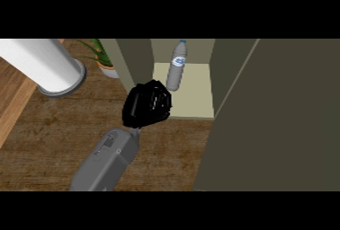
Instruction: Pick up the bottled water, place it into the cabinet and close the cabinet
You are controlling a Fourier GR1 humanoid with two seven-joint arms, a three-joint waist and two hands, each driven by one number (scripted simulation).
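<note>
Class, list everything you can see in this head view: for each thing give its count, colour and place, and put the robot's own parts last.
Bottled water: one, clear with a blue-and-white label, standing upright inside the cabinet.
Cabinet: one, olive-grey with a pale shelf, top centre; its door stands open at the right.
Potted plant: one, green leaves in a white pot, left of the cabinet.
Cylinder: one, white on a grey base, top left.
Floor: one, brown wood.
Forearm: one, grey, from the lower edge.
Hand: one, black, at the shelf's front edge, just below the bottle; which hand is unclear.
</note>
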